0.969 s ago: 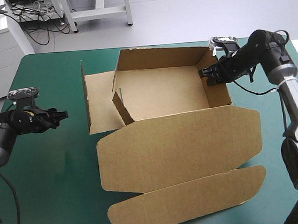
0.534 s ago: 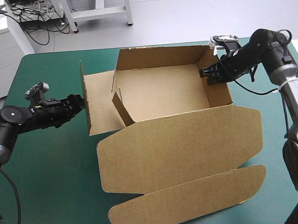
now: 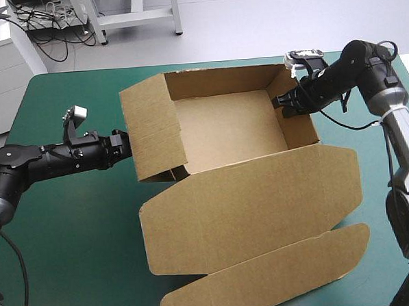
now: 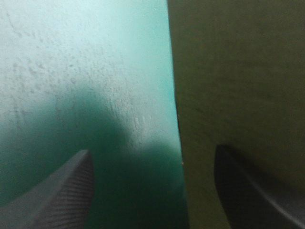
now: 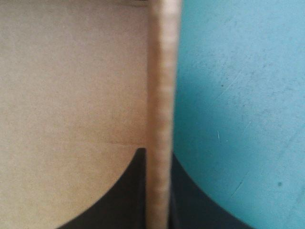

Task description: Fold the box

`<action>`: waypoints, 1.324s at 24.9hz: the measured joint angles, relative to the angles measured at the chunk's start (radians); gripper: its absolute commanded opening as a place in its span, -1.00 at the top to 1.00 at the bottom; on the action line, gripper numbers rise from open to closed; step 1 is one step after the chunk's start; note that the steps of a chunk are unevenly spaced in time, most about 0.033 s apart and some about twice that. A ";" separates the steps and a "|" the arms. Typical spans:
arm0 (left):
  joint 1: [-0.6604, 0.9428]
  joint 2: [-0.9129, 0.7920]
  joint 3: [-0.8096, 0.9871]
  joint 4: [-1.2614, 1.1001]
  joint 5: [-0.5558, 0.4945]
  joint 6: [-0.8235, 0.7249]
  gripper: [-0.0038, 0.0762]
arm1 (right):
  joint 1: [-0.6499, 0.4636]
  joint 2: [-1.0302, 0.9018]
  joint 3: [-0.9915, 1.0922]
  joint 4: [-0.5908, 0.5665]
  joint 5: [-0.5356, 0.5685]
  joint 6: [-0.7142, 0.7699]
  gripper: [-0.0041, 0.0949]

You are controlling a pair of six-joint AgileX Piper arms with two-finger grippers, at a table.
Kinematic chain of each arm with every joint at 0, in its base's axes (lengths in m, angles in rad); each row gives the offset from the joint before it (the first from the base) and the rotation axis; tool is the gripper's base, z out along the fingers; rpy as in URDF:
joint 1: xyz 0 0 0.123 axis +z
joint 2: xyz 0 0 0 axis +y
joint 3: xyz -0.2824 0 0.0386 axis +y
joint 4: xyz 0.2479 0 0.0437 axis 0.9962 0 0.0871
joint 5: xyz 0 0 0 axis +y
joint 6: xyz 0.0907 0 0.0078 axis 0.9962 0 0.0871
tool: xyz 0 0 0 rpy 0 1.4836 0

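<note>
The brown box sits at the table's middle as an open tray, its lid lying flat toward the front with a long tuck flap. The left wall leans up and inward. My left gripper is pressed against its outer face. In the left wrist view this gripper is open, with the board ahead of one finger. My right gripper is clamped over the right wall's top edge. The right wrist view shows that gripper shut on the wall's edge.
Bare teal-green cover stretches left of the box under my left arm. The tuck flap reaches close to the table's front edge. The box's back wall stands near the far edge.
My left gripper travelled right to the box, and the left side panel that lay flat now stands up as a wall. The lid shifted slightly. My right gripper kept its hold.
</note>
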 measured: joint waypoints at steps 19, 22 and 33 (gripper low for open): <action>0.000 0.000 0.000 -0.074 0.099 0.069 -0.28 | 0.165 0.130 0.000 -0.007 -0.135 0.071 0.95; 0.000 0.000 0.000 -0.027 0.098 0.069 -0.28 | 0.183 0.141 0.000 -0.017 -0.150 0.086 0.95; -0.001 -0.002 0.000 0.331 0.053 -0.118 -0.27 | 0.317 0.184 0.002 -0.117 -0.241 0.160 0.95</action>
